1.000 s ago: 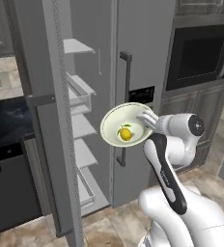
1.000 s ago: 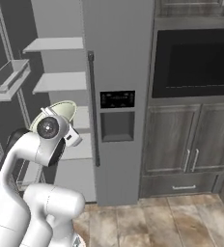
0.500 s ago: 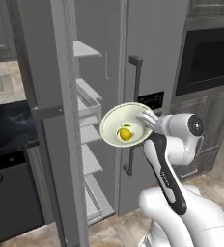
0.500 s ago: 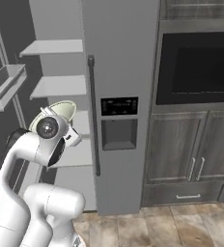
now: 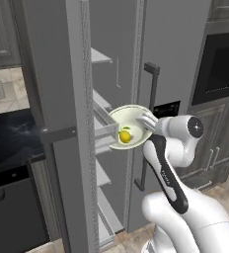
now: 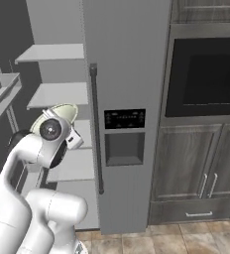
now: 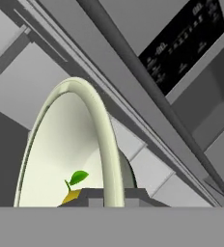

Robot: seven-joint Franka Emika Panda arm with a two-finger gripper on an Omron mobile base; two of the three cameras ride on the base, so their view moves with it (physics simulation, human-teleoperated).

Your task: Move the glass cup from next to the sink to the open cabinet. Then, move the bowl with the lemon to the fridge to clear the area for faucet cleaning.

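Left base view: fingers (image 5: 147, 120) clamped on the bowl (image 5: 129, 127) rim, lemon (image 5: 125, 136) inside — carried just before the open fridge (image 5: 171, 59). Fridge step under way; next, reach in and set it on a shelf (image 5: 99, 101).

The cream bowl (image 5: 130, 128), tilted, holds the lemon (image 5: 125, 137) before the open fridge (image 5: 117, 74) shelves.

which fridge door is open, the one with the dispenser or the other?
The other: the plain left door is swung out, baring white shelves. The dispenser door is shut.
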